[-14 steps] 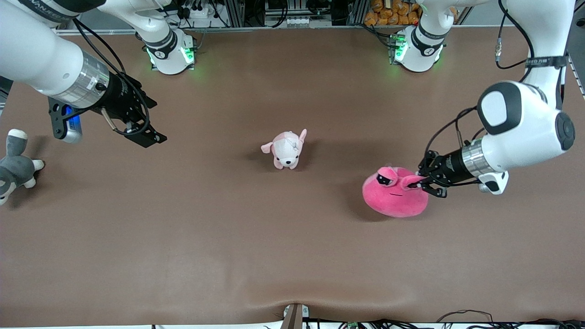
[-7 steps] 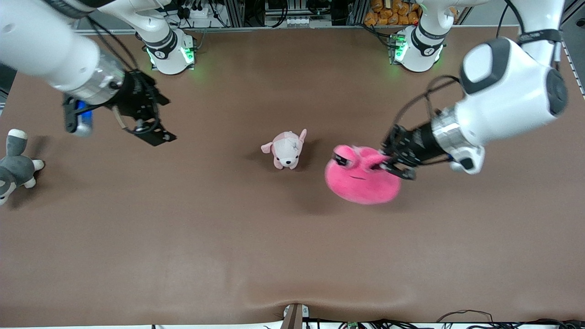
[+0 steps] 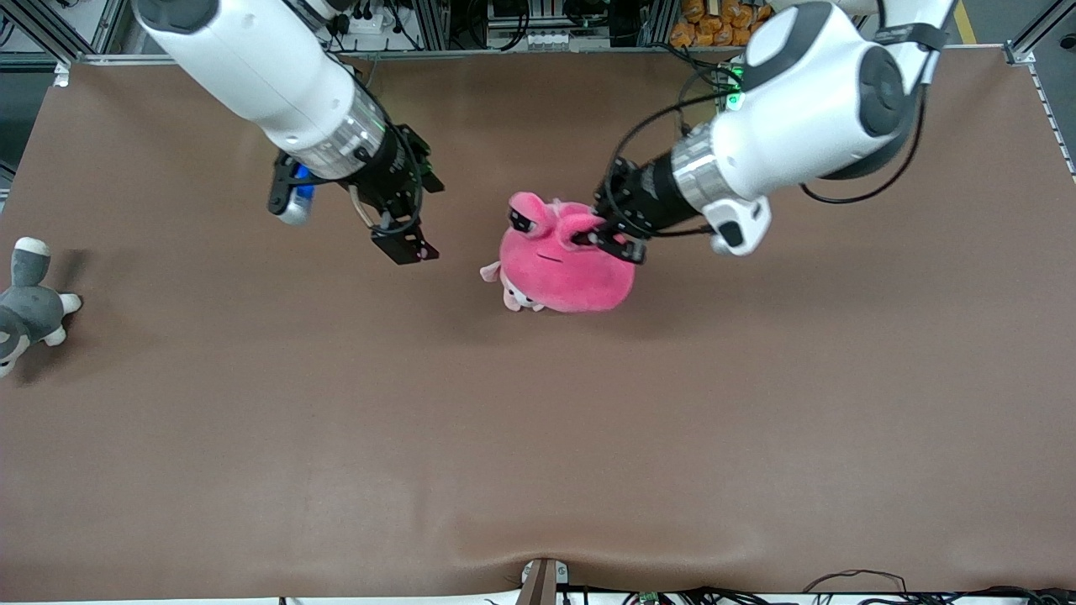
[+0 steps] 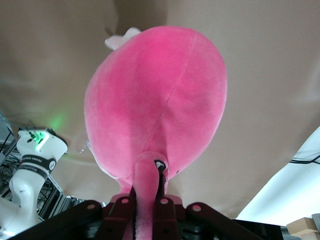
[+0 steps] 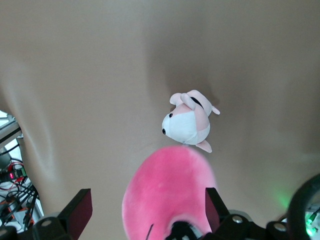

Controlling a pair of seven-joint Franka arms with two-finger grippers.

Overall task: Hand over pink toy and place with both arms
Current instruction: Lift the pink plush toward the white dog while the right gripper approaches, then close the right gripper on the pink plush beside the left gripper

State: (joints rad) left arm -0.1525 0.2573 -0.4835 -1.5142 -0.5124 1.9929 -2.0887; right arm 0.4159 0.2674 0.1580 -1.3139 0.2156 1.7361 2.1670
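Note:
The pink toy [image 3: 561,270] hangs in the air from my left gripper [image 3: 607,240], which is shut on one of its bulging eye lobes. The toy is over the small puppy plush and hides most of it. In the left wrist view the toy's round body [image 4: 160,100] hangs below the left gripper [image 4: 147,207], with the lobe pinched between the jaws. My right gripper [image 3: 405,244] is open and empty over the table's middle, a short gap from the toy. In the right wrist view the toy [image 5: 167,192] shows between the wide-spread fingers of the right gripper [image 5: 146,210].
The pale pink-and-white puppy plush [image 3: 507,296] lies at the table's middle, under the toy, and shows whole in the right wrist view [image 5: 187,122]. A grey-and-white plush animal [image 3: 25,307] lies at the right arm's end of the table.
My left gripper has lifted the pink toy off the table and carried it toward the middle, over the puppy plush. My right gripper has moved toward the middle, close to the toy.

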